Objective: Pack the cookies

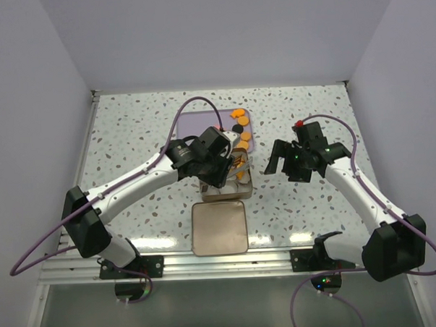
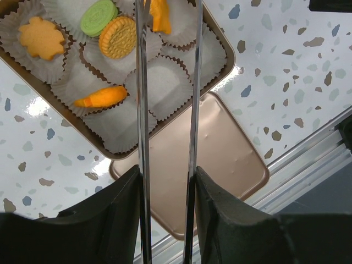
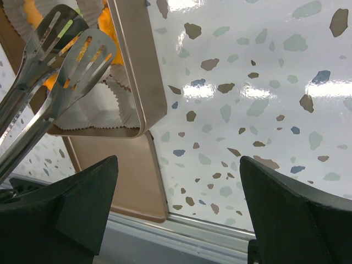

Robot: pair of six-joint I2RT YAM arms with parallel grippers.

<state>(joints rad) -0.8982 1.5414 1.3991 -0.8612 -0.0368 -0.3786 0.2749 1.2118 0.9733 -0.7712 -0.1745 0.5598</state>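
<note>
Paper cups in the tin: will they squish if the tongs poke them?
Probably yes: the paper cups look thin and pleated, so likely floppy and very light. A nudge from the tongs might slide or crumple them.

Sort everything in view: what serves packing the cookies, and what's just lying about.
For the job: cookies, tin, paper cups, purple tray, tongs held in the left gripper.
Lying about: gold lid; right gripper, open and empty.

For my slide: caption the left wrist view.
Left gripper holds tongs over the tin of paper-cupped cookies, lid beside.
</note>
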